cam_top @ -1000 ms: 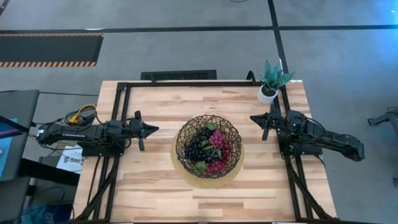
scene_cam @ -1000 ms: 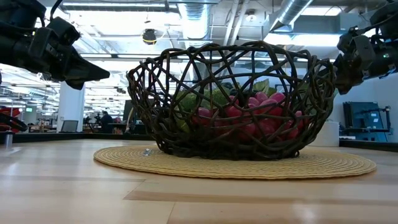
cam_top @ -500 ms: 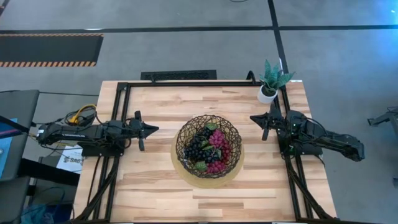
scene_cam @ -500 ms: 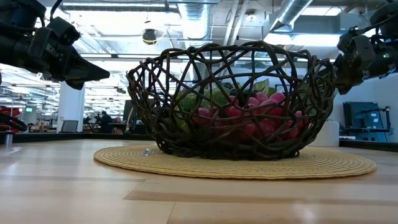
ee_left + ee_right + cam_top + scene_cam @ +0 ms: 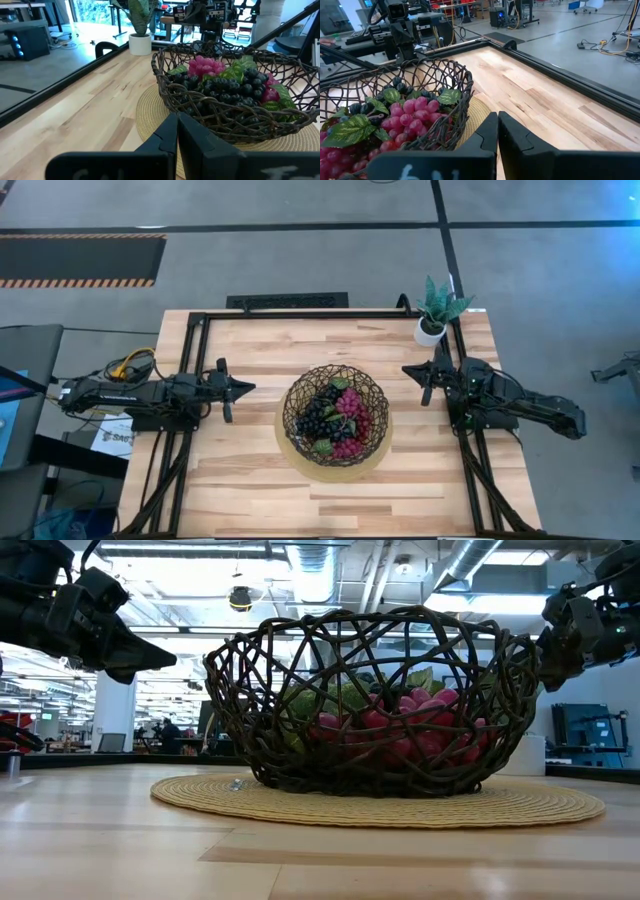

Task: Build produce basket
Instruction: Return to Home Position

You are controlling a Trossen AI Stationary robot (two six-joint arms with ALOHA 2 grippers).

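The dark woven basket (image 5: 336,415) stands on its tan round base (image 5: 384,452) at the table's middle. Inside lie red-magenta grape bunches (image 5: 350,408) and dark purple-black bunches (image 5: 316,420) with green leaves; they also show in the left wrist view (image 5: 235,90) and the right wrist view (image 5: 410,112). My left gripper (image 5: 250,387) is shut and empty, left of the basket, above the table. My right gripper (image 5: 407,369) is shut and empty, right of the basket and a little toward the far edge.
A small white pot with a green plant (image 5: 432,315) stands at the far right corner, just beyond my right gripper. A black frame (image 5: 200,320) runs along the table's edges. Bare wood lies near the front edge (image 5: 330,500).
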